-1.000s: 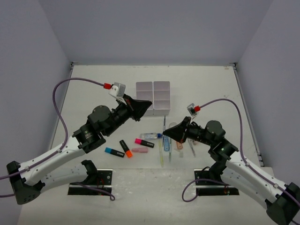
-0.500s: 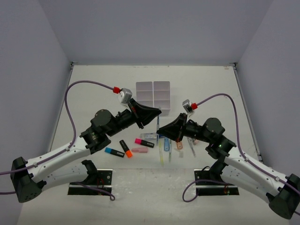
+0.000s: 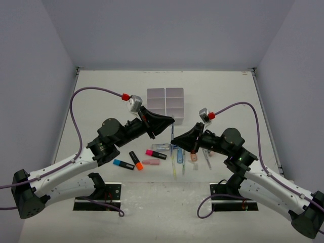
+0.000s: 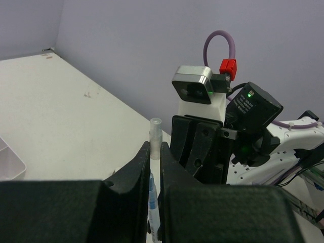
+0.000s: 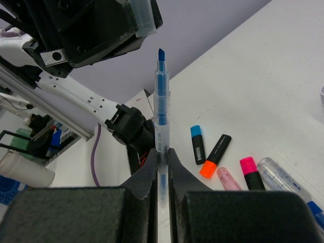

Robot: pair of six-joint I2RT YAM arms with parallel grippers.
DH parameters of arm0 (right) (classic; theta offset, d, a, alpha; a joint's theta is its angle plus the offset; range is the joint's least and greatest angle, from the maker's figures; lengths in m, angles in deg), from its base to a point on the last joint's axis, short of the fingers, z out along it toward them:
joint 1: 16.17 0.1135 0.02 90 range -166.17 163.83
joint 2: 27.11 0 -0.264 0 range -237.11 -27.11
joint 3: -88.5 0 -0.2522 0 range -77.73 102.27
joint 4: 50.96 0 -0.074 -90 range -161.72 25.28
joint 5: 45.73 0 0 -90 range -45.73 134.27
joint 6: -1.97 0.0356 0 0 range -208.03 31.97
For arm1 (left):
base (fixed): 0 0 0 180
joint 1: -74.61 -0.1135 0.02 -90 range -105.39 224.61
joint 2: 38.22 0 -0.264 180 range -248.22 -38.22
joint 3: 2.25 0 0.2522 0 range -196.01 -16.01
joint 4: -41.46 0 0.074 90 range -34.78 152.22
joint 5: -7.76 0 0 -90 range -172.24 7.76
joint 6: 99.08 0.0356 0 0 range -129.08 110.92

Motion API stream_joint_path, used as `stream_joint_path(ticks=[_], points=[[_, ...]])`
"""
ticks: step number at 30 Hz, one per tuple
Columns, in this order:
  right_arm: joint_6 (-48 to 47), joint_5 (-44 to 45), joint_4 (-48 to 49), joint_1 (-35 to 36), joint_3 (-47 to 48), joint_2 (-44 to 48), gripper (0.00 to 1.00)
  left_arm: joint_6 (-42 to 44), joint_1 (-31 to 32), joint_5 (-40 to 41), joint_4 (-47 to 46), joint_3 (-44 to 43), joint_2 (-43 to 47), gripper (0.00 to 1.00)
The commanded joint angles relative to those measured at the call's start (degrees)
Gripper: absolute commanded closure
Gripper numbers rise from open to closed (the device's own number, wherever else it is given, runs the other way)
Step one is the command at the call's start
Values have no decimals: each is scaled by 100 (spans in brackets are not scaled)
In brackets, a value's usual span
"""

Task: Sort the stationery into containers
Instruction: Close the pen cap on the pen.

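Stationery [image 3: 156, 154] lies loose on the tabletop [image 3: 101, 96] at 6 o'clock of the white tray [image 3: 165, 94]. One piece, a thin blue pen [image 3: 172, 135], is held off the tabletop between the two claws, just at 6 o'clock of the tray's near wall. From above, its long axis runs roughly 12 to 6 o'clock. The right claw [image 3: 175, 144] is clamped on the pen's middle. In the right wrist view the pen [image 5: 161, 101] rises from between that claw's fingers with its blue tip pointing to 12 o'clock. The left claw [image 3: 171, 121] holds the pen's clear cap, just off the pen's 12 o'clock end. Its fingers [image 4: 139, 172] are closed on the cap.
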Motion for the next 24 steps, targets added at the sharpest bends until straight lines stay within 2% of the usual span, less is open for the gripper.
stream_joint_path(ticks=[1, 24], points=[[-136, 180, -12, 27, 311, 83, 100, 187, -26, -61, -216, -136, -12, 100], [-150, 246, -271, 27, 469, 164, 100, 250, -28, 75, -283, 44, -37, 100]])
